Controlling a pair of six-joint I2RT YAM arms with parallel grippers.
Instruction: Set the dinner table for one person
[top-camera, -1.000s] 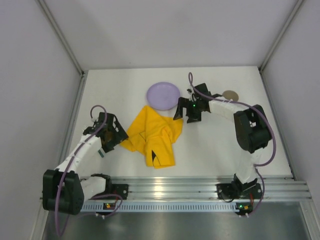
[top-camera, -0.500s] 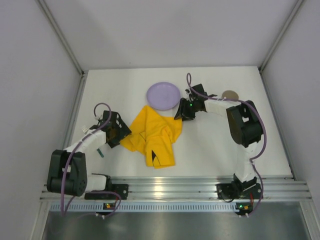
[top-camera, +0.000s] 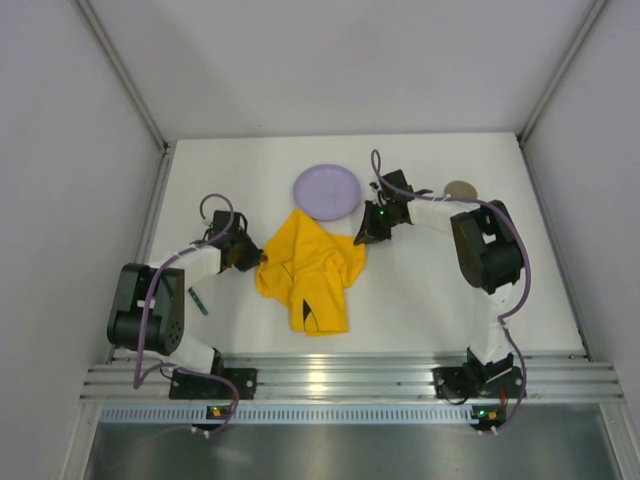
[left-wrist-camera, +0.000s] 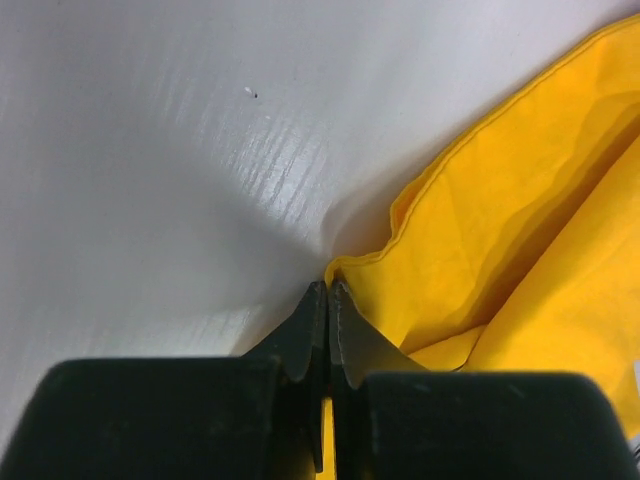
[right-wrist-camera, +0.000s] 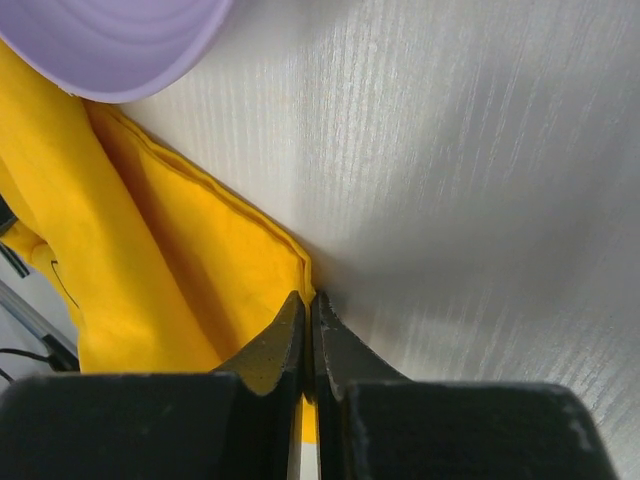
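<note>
On the white dinner table (top-camera: 430, 290) a crumpled yellow cloth mat (top-camera: 305, 275) lies in the middle. A lilac plate (top-camera: 326, 191) sits just behind it, its rim close to the cloth. My left gripper (top-camera: 255, 258) is at the cloth's left corner. In the left wrist view its jaws (left-wrist-camera: 329, 287) are shut on the hemmed corner of the cloth (left-wrist-camera: 500, 230). My right gripper (top-camera: 365, 236) is at the cloth's right corner. The right wrist view shows it (right-wrist-camera: 307, 297) shut on the cloth's edge (right-wrist-camera: 150, 260), with the plate (right-wrist-camera: 110, 40) above.
A small brown round object (top-camera: 460, 189) sits at the back right. A thin dark green item (top-camera: 197, 300) lies near the left arm. A silver rail (top-camera: 350, 375) runs along the near edge, and grey walls enclose the other sides.
Both grippers have gone from open to shut on the cloth's corners. The left gripper moved right onto the left corner; the right one shifted slightly onto the right corner.
</note>
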